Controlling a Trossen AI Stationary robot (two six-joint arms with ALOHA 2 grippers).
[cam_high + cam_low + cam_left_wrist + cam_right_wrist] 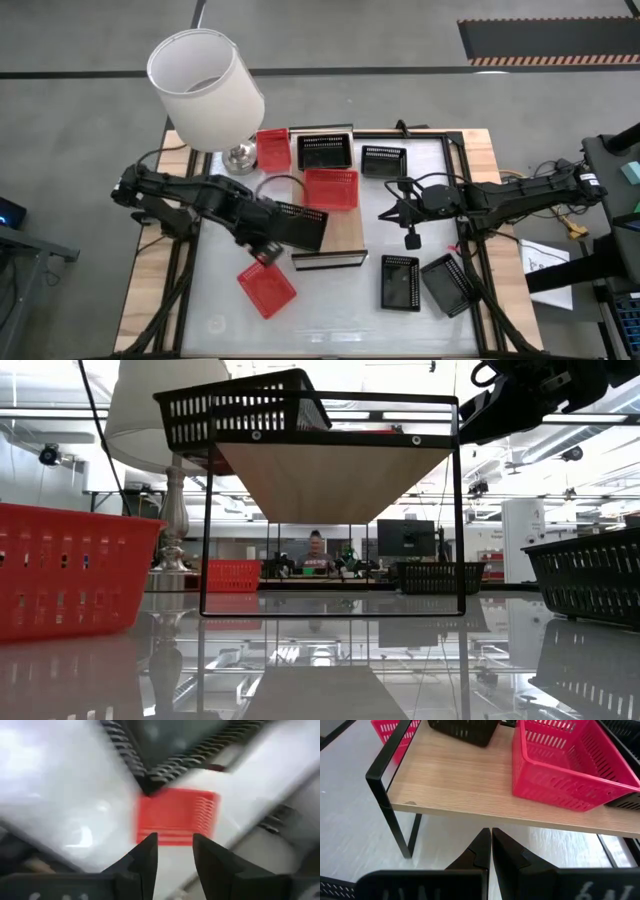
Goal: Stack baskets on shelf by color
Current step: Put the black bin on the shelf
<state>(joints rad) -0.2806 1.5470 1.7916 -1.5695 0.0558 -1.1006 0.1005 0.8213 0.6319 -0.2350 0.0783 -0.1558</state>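
The shelf (345, 232) is a light-wood board on a dark frame in the table's middle. A black basket (324, 152) sits at its far end and a red basket (331, 188) on its middle. At its near end another black basket (300, 225) rests on its bottom and overhangs the left edge (245, 410). My left gripper (175, 852) hangs open, pointing down, over a red basket (177, 815) that lies on the table (267, 288). My right gripper (491, 845) is shut and waits right of the shelf (388, 212), pointing at it.
A lamp with a white shade (207, 85) stands at the far left, with a red basket (272, 148) beside it. Black baskets lie on the table at the far right (384, 160) and near right (400, 282), one of them tilted (449, 283).
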